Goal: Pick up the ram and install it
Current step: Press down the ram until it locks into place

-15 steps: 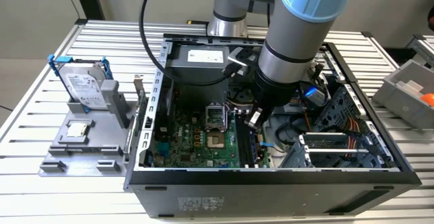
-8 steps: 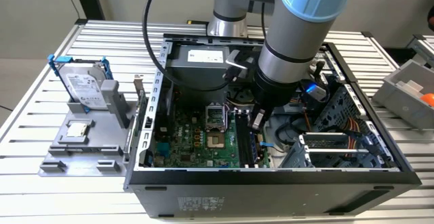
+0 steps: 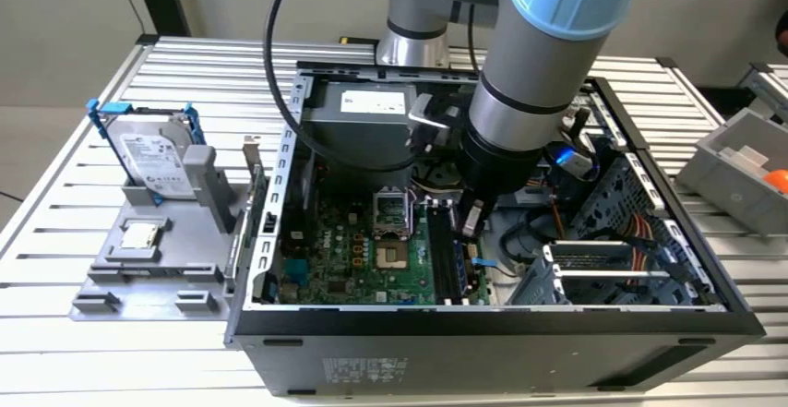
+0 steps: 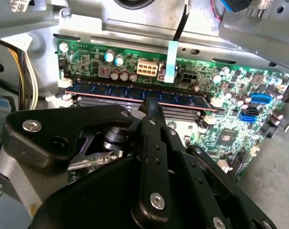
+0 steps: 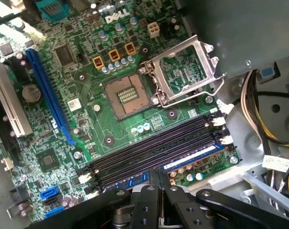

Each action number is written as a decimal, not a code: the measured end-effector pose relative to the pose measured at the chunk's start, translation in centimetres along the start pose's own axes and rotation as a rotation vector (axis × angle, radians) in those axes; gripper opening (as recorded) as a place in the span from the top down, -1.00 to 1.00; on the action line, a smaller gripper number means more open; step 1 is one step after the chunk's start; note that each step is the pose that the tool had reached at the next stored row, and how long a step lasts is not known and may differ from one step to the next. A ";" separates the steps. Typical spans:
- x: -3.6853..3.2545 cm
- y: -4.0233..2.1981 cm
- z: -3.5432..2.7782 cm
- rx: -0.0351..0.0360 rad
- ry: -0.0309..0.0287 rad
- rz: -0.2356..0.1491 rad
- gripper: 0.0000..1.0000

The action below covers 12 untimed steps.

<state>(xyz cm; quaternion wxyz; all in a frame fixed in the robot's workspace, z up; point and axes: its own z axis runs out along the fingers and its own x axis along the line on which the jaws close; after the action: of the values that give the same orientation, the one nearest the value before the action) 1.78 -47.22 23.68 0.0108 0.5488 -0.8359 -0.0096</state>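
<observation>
Slatted metal bench [image 3: 74, 195], open computer case [image 3: 493, 319] lying on it, motherboard [image 3: 357, 259] exposed. Beside the case at the exterior view's left, a grey fixture [image 3: 148, 259] holds a hard drive [image 3: 154, 158] in a blue-handled frame and a small square processor chip [image 3: 142, 233].

Progress: the ram [image 4: 135, 93] is already off the bench and standing in the outermost memory slot, its blue board lying along the slot's length; also seen in the first wrist view [image 5: 192, 157]. The neighbouring slots [image 5: 149, 150] are bare. Whether it is fully clicked home I cannot tell; it looks nearly seated. CPU socket [image 5: 128, 95] open, unfilled.

Gripper [image 4: 151, 107]: fingers drawn narrow, tip at the stick's top edge near mid-length, apparently pressing or touching, not clearly clamping it.
</observation>
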 end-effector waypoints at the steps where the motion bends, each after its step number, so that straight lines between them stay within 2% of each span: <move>1: 0.00 0.00 0.00 0.0001 0.0003 -0.011 1.00; 12: -0.01 -0.01 0.00 0.0010 0.0038 -0.136 1.00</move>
<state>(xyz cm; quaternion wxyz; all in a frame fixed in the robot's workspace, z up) 1.79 -47.22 23.68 0.0114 0.6041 -0.7967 -0.0089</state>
